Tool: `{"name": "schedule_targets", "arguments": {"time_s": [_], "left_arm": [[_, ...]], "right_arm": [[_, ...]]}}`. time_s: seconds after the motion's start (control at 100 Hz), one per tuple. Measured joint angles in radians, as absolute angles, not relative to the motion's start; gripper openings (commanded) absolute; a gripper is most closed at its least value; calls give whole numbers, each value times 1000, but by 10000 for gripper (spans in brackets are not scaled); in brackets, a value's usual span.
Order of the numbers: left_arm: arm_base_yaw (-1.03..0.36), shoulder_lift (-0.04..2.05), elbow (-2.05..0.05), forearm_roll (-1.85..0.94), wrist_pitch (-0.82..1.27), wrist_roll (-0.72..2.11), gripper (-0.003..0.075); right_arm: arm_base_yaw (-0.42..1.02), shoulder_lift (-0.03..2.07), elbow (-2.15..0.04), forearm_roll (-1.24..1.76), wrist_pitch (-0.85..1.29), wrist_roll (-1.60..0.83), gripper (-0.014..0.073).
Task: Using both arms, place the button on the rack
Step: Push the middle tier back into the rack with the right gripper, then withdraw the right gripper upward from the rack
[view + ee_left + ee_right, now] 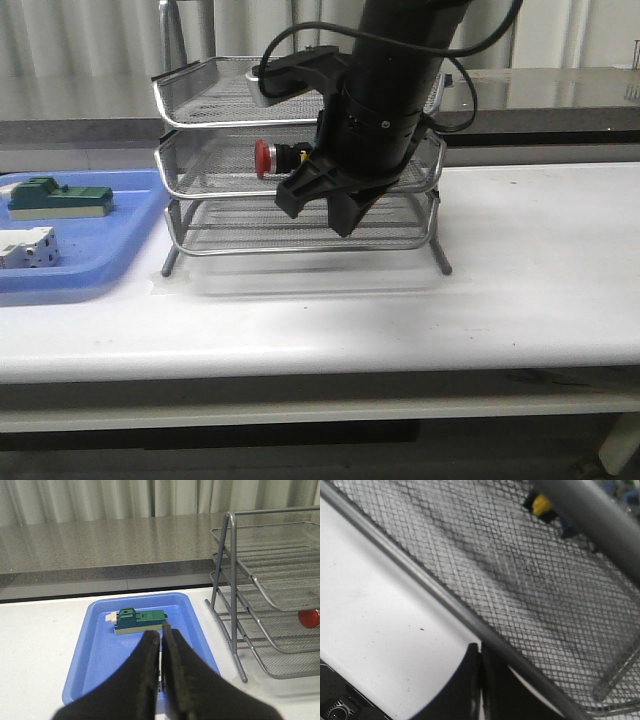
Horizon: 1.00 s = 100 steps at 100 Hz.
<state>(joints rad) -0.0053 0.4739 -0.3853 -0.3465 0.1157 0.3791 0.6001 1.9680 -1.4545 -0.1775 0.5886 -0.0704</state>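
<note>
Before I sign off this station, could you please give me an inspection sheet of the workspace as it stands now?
Surface: white table, bare at the right.
Job's things: button lies in the middle tier of the wire rack, red cap pointing left.
Clutter: blue tray left of the rack holds a green-and-beige block and a white block.
Grippers: right pincer hangs in front of the rack, fingers together, holding nothing; left pincer shut and empty above the blue tray.
Cables: black cables loop around the right arm.
Surroundings: grey counter and curtain behind.
</note>
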Motion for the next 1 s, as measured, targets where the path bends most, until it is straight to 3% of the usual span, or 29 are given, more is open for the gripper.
{"name": "schedule_targets", "arguments": {"time_s": [0.49, 1.0], "left_arm": [[-3, 474, -385, -346, 116, 379, 4], [-3, 474, -385, -346, 116, 379, 4]], "right_arm": [[595, 1906, -1461, -123, 727, -70, -67], [496, 1632, -1304, -117, 714, -31, -67]]}}
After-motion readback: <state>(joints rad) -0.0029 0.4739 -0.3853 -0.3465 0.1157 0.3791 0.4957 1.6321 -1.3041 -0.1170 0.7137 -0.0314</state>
